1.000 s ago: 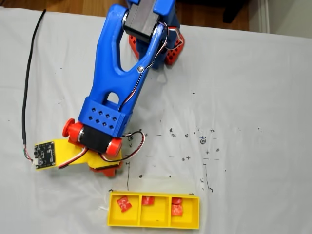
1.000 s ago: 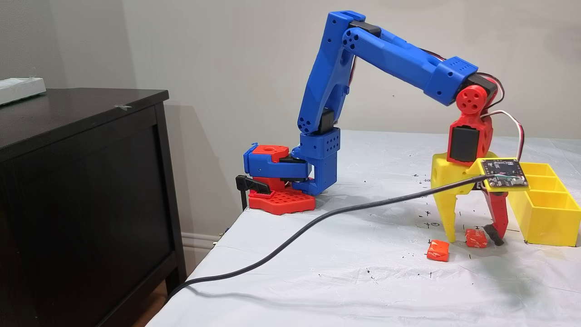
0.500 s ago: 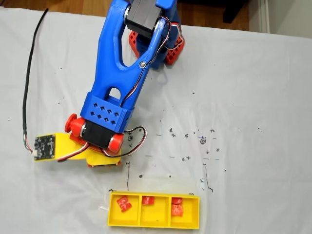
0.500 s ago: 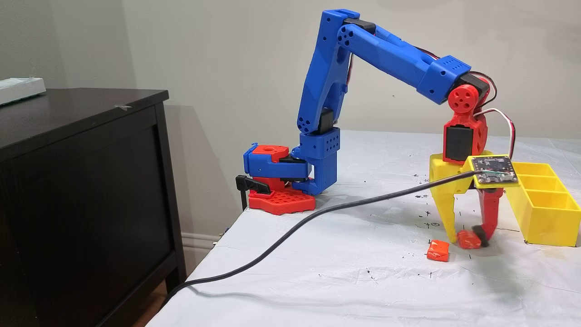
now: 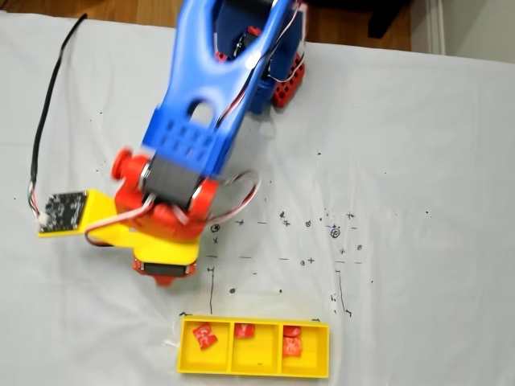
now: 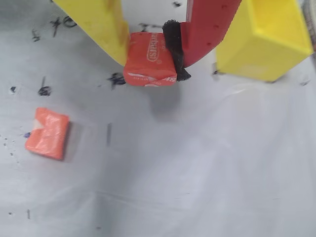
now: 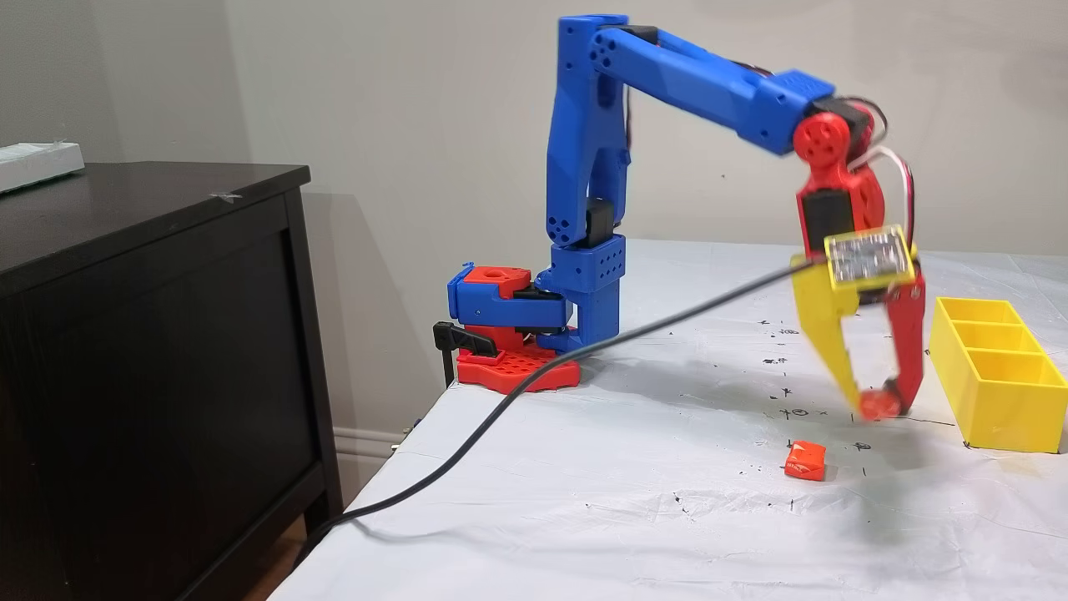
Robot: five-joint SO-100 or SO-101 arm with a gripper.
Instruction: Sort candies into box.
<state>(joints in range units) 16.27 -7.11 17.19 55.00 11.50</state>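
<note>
Gripper clamps a red candy between the yellow finger and the red finger, a black pad on the red finger pressed to the wrapper. In the side fixed view the gripper hangs above the table cover with the candy blurred at the tips, lifted clear of the surface, just left of the box.

Second loose candy, orange, lies flat on the cover, lower left in the wrist view, apart from the gripper; same piece in the side fixed view, in front of the gripper.

Top-down fixed view: arm covers the gripper tips and both loose candies, so nothing of the grasp can be made out there. Box sits at the bottom edge, three compartments in a row. Left compartment has one red candy, middle one against the far wall, right compartment red pieces touching or stacked, count hard to tell, looks like two.

Wrist view cuts the box to one corner, upper right, inside not visible. Side fixed view shows the box walls but not the contents. Wrapper print on the held candy only partly readable. Black cable runs from the wrist board off the table's left edge.
</note>
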